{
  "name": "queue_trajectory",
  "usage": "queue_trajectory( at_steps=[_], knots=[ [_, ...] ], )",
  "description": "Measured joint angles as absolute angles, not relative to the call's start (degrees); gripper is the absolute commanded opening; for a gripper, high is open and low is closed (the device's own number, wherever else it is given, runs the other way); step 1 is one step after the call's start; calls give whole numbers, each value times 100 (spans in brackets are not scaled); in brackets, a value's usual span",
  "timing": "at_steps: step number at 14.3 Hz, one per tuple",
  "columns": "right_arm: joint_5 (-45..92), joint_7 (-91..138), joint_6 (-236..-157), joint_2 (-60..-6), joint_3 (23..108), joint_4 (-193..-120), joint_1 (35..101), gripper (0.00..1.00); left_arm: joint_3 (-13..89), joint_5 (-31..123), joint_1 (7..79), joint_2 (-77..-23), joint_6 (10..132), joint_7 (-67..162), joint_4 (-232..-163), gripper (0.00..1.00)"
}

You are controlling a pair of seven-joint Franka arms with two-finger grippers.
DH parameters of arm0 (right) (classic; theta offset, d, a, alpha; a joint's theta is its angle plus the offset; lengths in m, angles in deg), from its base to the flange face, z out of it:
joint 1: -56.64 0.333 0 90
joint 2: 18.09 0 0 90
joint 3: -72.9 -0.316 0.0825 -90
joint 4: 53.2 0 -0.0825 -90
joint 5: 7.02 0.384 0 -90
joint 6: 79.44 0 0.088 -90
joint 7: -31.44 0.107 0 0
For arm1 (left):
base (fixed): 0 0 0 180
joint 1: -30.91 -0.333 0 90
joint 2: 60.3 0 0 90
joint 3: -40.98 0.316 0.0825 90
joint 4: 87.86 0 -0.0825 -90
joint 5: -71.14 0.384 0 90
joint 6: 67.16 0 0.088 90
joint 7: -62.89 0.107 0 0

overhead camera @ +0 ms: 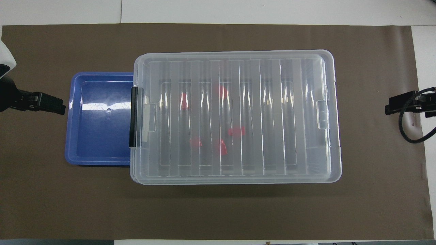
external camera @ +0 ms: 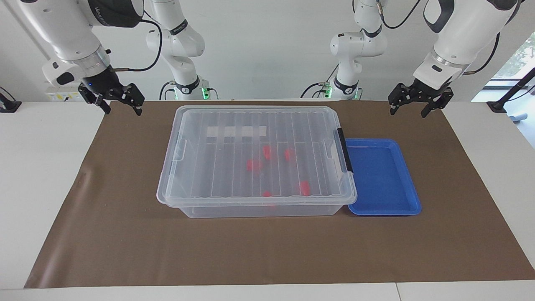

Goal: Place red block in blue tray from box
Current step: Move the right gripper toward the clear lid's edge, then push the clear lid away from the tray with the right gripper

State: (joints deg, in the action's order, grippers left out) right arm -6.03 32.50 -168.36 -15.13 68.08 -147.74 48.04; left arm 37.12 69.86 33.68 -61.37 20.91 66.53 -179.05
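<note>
The box is a clear bin in the middle of the brown mat, and its ribbed lid is on. It also shows in the overhead view. Several red blocks lie inside it under the lid, one of them near the middle. The blue tray lies empty beside the box's black latch, toward the left arm's end. My left gripper is open and raised at its own end of the mat. My right gripper is open and raised at its own end of the mat.
A brown mat covers the white table. A white reflection shows on the box lid. A black cable hangs by the right gripper. Both arms wait apart from the box.
</note>
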Motion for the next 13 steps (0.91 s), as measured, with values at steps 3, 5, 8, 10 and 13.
queue_trajectory(
  at_steps=[3,5,8,10,13],
  knots=[
    [-603,3206,-16845,-1513,6808,-14774,4803,100,3712,6986,3368,-6137,2091,6653,-17905,100],
    [-603,3206,-16985,-1515,6808,-14777,4804,100,3712,6986,3367,-6137,2091,6653,-17905,100],
    [-586,3211,-17448,-1539,6791,-14932,4930,100,3712,6986,3367,-6137,2091,6653,-17905,100],
    [-584,3544,-17853,-1584,6777,-15178,5232,100,3712,6986,3367,-6137,2091,6653,-17905,100],
    [-584,3951,-18307,-1808,6751,-15363,5597,100,3712,6986,3367,-6137,2091,6653,-17905,100]
  ],
)
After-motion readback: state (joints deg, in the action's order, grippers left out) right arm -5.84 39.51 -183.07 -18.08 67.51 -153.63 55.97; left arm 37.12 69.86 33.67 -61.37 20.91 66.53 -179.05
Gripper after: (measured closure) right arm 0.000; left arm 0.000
